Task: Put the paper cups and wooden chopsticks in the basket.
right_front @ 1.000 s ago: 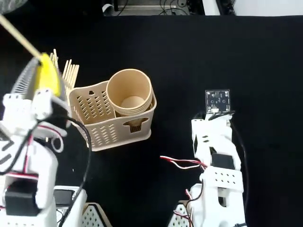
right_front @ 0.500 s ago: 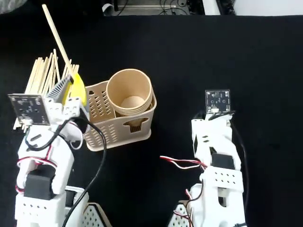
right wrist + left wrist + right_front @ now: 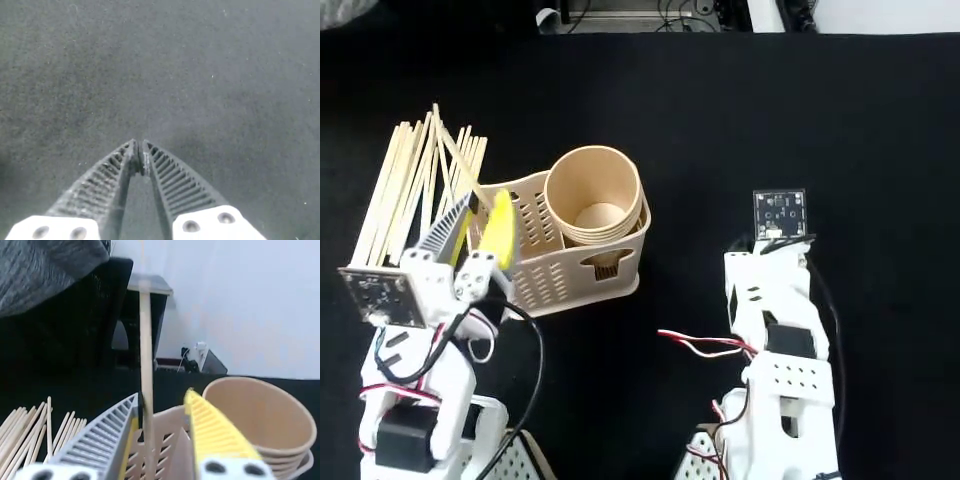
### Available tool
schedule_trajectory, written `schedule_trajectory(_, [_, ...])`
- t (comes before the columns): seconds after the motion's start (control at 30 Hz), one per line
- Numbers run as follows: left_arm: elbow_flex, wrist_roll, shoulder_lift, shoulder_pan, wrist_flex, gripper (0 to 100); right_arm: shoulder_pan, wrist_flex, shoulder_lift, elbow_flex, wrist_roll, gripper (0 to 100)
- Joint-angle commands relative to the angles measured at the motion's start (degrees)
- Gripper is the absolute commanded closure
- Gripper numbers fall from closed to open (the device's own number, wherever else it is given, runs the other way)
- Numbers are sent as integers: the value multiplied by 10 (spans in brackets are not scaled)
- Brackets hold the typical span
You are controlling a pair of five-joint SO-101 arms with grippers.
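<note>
At basket's end nearest left arm | left gripper (image 3: 486, 203) jaws apart, one chopstick (image 3: 145, 355) upright against its grey finger | stacked paper cups (image 3: 592, 195) fill basket's (image 3: 535, 280) far compartment | loose chopsticks (image 3: 405, 185) just beside basket | right gripper (image 3: 138, 156) closed over black cloth (image 3: 820, 120)

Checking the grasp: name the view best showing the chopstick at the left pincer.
Left wrist view: the chopstick stands between the left pincer's spread fingers, against the grey one. High view: a thin slanted stick; right wrist view faces the tablecloth.
</note>
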State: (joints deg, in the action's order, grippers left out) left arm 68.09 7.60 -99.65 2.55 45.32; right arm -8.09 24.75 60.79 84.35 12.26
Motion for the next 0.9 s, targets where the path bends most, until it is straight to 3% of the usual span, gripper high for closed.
schedule_trajectory(0.0, [-22,-3,0,0,12,799,8,-11,-3,-3,2,986])
schedule_trajectory(0.13, [-78,-4,4,-8,24,798,8,-11,-3,-2,2,986])
schedule_trajectory(0.27, [-202,-2,83,-96,85,798,8,-11,-3,-2,2,986])
schedule_trajectory(0.43, [-408,-10,331,-224,190,798,8,-11,-3,-2,2,986])
schedule_trajectory(0.53, [-541,-52,501,-266,254,798,8,-11,-3,-2,2,986])
schedule_trajectory(0.7, [-738,-116,734,-309,378,799,8,-11,-3,-2,2,986])
schedule_trajectory(0.87, [-834,-179,935,-312,404,801,8,-11,-3,-2,2,986])
